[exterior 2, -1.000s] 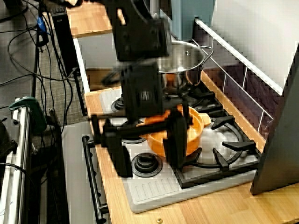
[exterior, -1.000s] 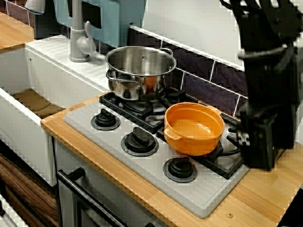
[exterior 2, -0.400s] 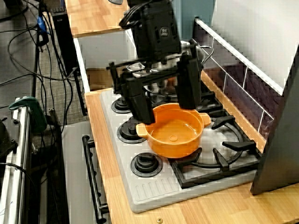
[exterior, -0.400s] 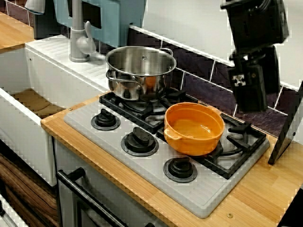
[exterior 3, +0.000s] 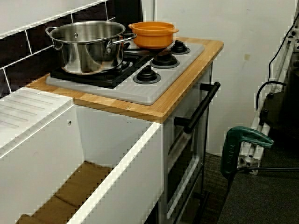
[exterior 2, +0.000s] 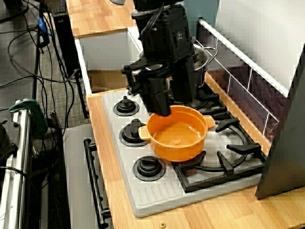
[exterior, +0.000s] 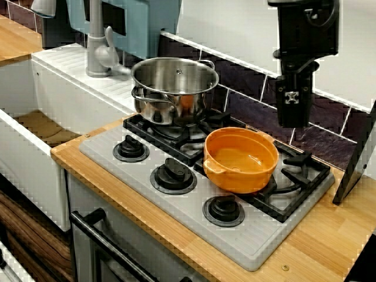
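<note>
My black gripper (exterior: 292, 120) hangs from the top right of the front view, fingers pointing down, in the air above the back rim of the orange pot (exterior: 241, 160). In the view from the stove's end the gripper (exterior 2: 170, 104) is open, its two fingers spread just above the orange pot (exterior 2: 176, 133) on its far-left side. Nothing is between them and they touch nothing. The orange pot is empty and sits on the front right burner. A steel pot (exterior: 173, 88) stands on the back left burner. The sink-side view shows both pots (exterior 3: 153, 35) but no gripper.
The grey stove top (exterior: 258, 241) has three black knobs along its front. A white sink (exterior: 35, 126) with a grey faucet (exterior: 97, 44) lies to the left. A dark panel (exterior: 355, 170) leans at the right end of the counter. Dark tiles back the stove.
The gripper moved from above the stove's right front corner, swung back toward the tiled wall and turned; it now hangs slightly higher, over the orange pot's back rim. The pots stayed put.
</note>
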`<state>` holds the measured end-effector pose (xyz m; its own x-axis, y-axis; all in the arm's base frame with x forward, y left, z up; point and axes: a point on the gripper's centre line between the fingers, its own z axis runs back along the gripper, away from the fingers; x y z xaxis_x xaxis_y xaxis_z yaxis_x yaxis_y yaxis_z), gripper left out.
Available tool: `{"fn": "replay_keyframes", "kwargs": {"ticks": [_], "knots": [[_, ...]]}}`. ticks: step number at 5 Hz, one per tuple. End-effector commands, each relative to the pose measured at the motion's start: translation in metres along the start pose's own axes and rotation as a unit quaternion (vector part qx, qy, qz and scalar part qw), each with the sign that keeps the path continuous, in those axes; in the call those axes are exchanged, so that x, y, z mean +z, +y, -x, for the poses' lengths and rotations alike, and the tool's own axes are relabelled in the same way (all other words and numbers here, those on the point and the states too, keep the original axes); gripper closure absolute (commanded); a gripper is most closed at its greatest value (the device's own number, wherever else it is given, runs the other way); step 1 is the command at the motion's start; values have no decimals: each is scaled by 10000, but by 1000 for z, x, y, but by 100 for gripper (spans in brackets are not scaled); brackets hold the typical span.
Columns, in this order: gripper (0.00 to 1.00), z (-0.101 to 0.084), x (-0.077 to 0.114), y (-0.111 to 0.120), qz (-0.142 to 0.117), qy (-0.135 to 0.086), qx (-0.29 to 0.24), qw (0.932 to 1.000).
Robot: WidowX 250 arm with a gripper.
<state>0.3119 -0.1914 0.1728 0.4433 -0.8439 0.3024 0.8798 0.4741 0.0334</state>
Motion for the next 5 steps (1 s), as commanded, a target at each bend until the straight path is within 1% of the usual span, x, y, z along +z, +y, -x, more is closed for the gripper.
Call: {"fn": "replay_keyframes", "kwargs": {"ticks": [1,2,3,4,5], "knots": [[100,28,45,-19,-225,-294,229,9991],[100,28,45,-21,-175,-110,296,9993],[0,28,43,-24,-171,87,510,9985],[0,31,40,-28,-179,63,594,9981],[0,38,34,-31,-148,3,713,9973]]}}
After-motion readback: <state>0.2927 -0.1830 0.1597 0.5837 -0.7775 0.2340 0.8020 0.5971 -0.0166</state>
